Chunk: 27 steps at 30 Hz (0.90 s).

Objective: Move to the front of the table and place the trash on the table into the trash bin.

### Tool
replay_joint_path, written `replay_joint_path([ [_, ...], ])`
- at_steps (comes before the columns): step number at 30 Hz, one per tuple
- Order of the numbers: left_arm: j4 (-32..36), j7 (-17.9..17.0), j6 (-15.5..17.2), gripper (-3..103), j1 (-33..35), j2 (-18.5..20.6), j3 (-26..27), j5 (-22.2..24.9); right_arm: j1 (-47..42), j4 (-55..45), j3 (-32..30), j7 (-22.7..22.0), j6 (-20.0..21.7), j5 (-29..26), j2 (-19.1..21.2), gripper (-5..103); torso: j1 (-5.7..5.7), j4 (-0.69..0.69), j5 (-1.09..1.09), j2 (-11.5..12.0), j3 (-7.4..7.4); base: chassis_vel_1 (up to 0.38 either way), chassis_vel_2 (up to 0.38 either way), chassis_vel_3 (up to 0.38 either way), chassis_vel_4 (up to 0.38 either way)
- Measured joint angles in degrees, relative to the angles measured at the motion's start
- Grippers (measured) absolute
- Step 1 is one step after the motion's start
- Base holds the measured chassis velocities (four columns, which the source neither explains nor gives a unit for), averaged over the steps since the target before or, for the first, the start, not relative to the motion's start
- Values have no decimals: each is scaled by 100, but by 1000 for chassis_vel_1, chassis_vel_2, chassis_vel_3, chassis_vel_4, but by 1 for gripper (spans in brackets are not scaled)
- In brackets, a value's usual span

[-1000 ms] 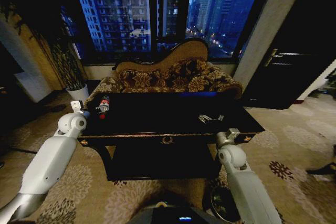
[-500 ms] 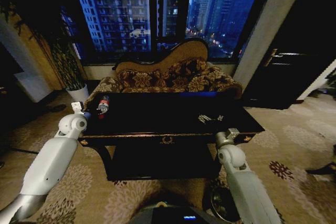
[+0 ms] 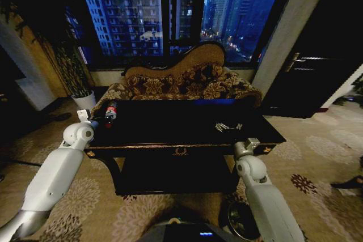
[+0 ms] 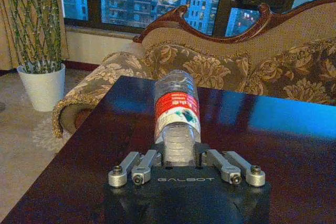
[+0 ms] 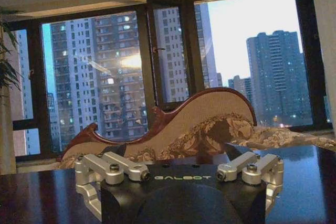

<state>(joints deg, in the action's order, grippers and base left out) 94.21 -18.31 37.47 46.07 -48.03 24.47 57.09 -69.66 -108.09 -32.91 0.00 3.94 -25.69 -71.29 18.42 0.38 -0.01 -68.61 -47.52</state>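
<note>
Here the left end effector [image 4: 178, 153] clamps a clear, red-labelled bottle [image 4: 176, 109].

Both arms are smooth, round and white, with a ball-shaped joint near the wrist. The left gripper [image 4: 178, 153] has a black body with "GALBOT" in pale letters, and silver metal links with small dark screws. The right gripper [image 5: 178, 182] looks the same.

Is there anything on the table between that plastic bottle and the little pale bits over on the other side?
No. In the head view, the table top is bare between the bottle and the pale bits.
</note>
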Motion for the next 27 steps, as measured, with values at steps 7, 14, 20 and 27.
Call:
replay_joint_path([
  [7,284,912,-849,26,217,75,185,-744,-49,-53,-30,0,-17,-9,-46,100,0,1,0,0,0,0,0,0,0],
  [14,918,2352,-2412,26,879,294,531,-2101,-214,-450,134,1,183,-212,-48,100,0,0,0,0,1,0,0,0,0],
  [20,1559,2676,-2849,26,1475,385,638,-2286,-535,-826,386,-1,303,-601,19,100,0,1,0,0,1,0,0,0,0],
  [27,2619,2615,-2892,26,2215,360,862,-2467,-780,-1612,367,-2,930,-2081,14,100,0,-2,0,-1,1,0,0,0,0],
])
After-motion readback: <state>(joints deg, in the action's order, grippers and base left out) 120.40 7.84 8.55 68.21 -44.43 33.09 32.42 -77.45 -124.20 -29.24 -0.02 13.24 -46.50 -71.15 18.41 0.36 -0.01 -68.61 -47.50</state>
